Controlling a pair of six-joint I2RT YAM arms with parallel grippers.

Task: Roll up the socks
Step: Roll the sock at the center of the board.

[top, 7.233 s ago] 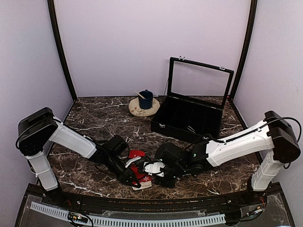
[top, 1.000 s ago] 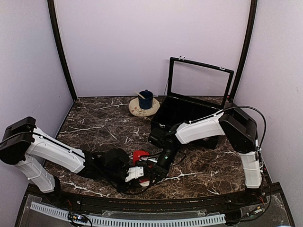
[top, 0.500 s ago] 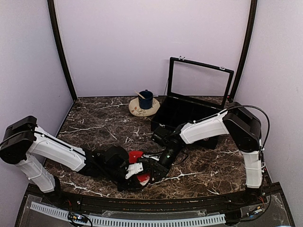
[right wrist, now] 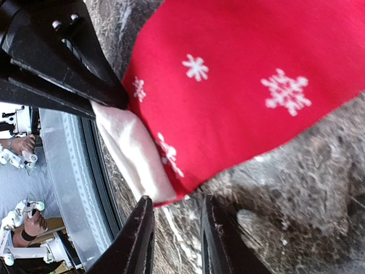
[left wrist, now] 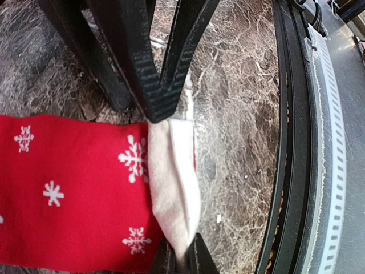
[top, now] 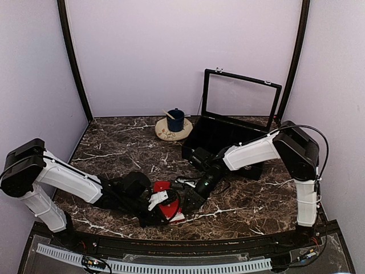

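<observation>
A red sock [top: 169,209] with white snowflakes lies on the marble near the table's front edge. My left gripper [left wrist: 181,260] is shut on the sock's white end [left wrist: 173,182], which stands pinched up between its fingers. In the right wrist view the red sock [right wrist: 245,85] fills the top, with its white end [right wrist: 134,154] at the left. My right gripper [right wrist: 175,209] hovers just off the sock's edge, open, with only marble between its fingers. In the top view the left gripper [top: 157,203] and right gripper [top: 187,197] flank the sock.
A black case [top: 225,145] with its glass lid raised stands at the back right. A blue mug [top: 175,120] sits on a cream saucer [top: 167,134] at the back middle. The table's black front rail [left wrist: 299,142] runs close beside the sock.
My right gripper has turned and shifted a little, off the sock. More of the red sock shows. The left gripper keeps its hold on the white end.
</observation>
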